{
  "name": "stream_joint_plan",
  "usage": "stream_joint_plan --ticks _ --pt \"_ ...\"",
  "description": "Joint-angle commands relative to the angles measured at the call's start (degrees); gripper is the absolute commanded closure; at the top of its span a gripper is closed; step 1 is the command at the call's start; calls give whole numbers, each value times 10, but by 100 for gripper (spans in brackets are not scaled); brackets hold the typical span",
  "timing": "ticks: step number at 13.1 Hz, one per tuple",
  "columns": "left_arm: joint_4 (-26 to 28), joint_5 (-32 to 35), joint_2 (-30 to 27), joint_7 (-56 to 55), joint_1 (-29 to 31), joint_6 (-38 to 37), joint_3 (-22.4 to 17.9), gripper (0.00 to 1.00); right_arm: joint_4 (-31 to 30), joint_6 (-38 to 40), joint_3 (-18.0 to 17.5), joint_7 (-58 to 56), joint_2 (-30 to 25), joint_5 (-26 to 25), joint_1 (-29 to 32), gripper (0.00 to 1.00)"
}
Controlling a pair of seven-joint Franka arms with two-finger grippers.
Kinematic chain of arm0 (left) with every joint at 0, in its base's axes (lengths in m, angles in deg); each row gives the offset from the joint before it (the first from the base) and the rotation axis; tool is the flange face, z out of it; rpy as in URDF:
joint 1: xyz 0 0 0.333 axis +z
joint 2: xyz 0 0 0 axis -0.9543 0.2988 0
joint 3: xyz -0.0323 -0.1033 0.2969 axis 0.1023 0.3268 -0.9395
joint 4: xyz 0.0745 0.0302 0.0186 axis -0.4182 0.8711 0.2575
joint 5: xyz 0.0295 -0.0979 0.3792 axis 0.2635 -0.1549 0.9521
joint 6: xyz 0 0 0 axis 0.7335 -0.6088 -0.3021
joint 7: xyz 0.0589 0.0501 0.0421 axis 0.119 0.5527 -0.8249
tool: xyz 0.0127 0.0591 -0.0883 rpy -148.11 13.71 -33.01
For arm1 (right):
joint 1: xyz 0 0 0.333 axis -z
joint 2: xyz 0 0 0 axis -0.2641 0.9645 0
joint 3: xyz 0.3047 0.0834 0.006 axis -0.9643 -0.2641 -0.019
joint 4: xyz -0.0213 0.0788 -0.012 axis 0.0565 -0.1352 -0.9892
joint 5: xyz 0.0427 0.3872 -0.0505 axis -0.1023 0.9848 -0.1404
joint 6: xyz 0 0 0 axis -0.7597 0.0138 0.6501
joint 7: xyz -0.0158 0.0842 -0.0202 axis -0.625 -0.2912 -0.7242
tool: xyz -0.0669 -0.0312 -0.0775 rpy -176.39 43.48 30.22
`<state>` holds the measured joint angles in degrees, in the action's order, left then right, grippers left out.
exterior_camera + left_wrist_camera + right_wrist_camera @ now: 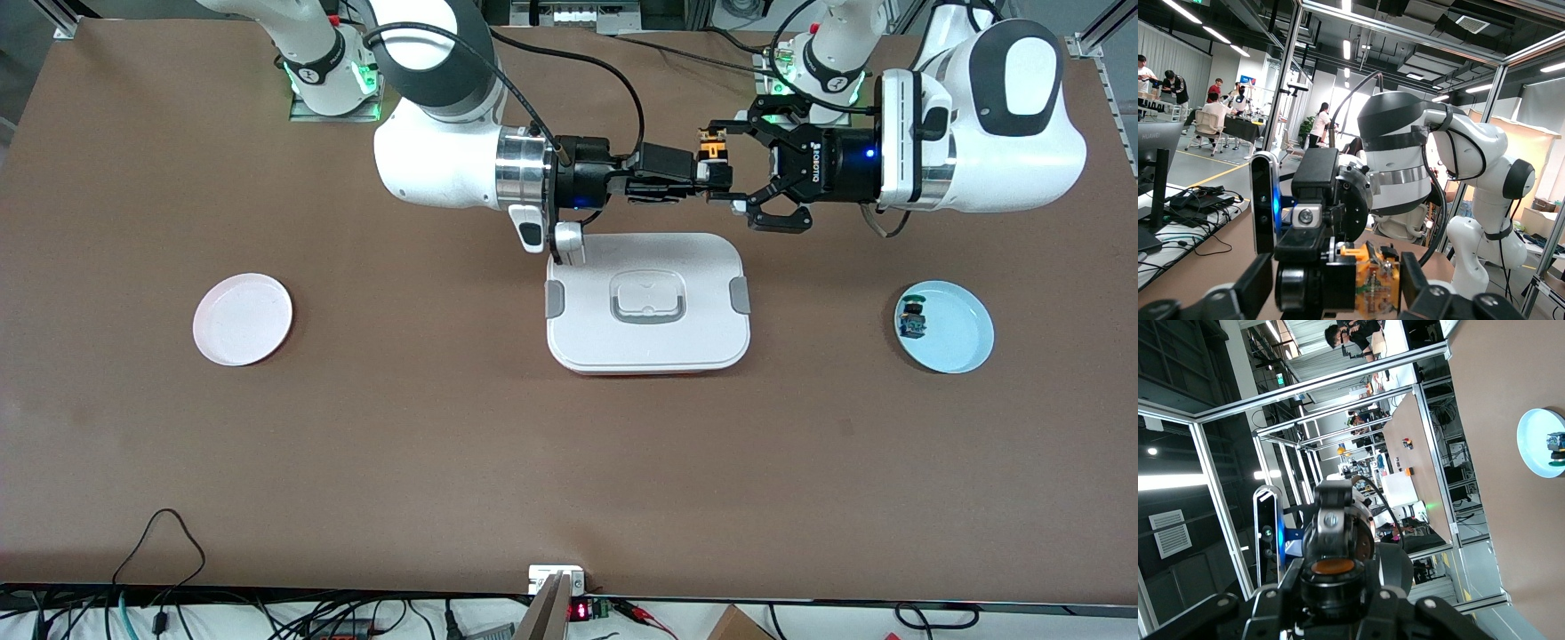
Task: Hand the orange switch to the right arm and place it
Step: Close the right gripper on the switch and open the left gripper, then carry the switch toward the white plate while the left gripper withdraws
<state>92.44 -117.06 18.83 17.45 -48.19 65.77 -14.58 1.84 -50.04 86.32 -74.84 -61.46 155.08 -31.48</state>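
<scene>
Right gripper jaws are clamping the orange switch; left gripper jaws are standing open around it, risking a snag withdrawing.

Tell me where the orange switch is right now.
In the front view the orange switch is in the air between the two end effectors, gripped by the right end effector, above the table just past the white lidded box.

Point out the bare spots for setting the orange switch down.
The pink plate is bare, as is the table between it and the white box. The blue plate already holds a switch.
</scene>
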Motion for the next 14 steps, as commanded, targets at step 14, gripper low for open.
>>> stream_joint_plan --ticks 14 --pt "-278 343 289 69 281 -236 -1 0 -117 184 1 -53 -78 -60 114 91"
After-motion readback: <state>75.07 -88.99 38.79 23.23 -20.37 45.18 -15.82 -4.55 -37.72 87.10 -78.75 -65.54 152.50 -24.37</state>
